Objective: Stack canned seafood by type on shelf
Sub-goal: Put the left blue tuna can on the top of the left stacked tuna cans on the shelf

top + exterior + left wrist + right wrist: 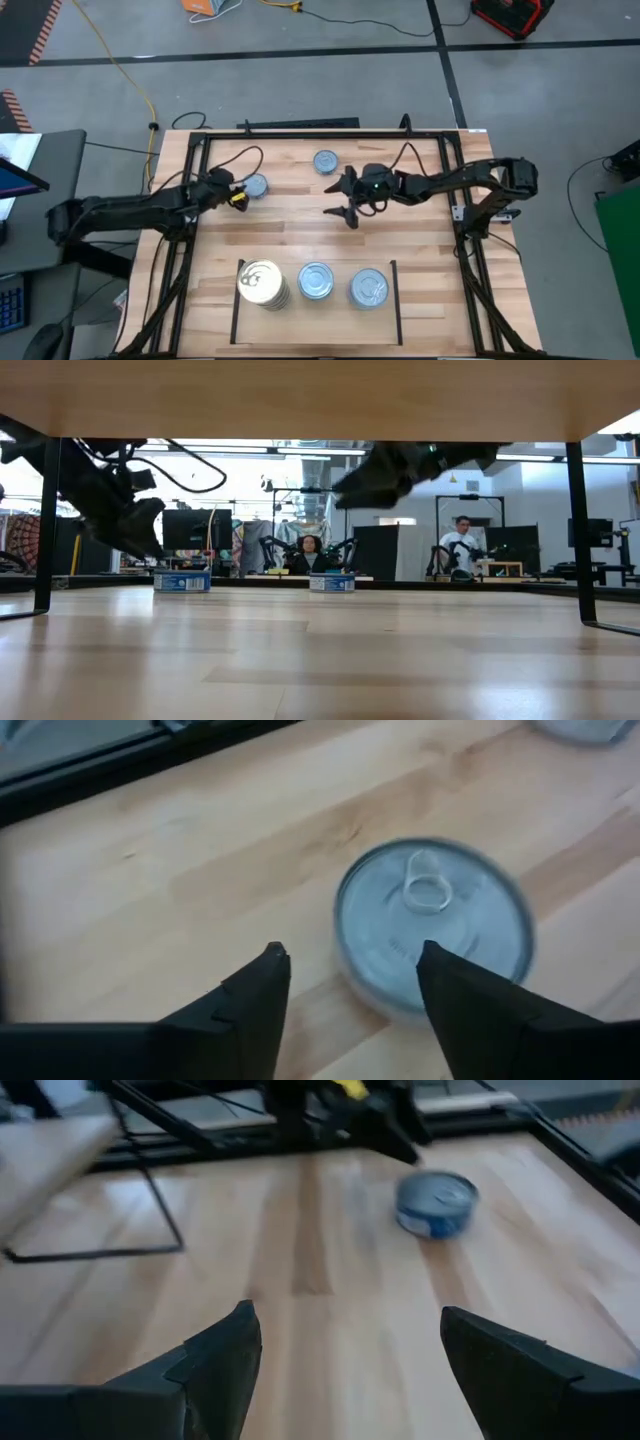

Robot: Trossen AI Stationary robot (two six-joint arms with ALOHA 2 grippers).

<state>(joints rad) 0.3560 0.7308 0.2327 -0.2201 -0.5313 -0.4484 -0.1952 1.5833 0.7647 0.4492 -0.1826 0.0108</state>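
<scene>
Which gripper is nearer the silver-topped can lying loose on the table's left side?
Left. The left gripper is right beside that can; the right gripper hangs farther off, mid-table.

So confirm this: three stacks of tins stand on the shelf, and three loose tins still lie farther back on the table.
Not quite. The three stacks on the shelf are right, but the high view shows only two loose tins farther back: one by the left gripper, one nearer the right arm.

Second tin (590, 728) in the left wrist view is chopped off at the 1 o'clock corner. Right wrist view smears the silver tin (436, 1204), label unreadable. Shelf stacks (262, 283): layer count impossible to tell from above.
</scene>
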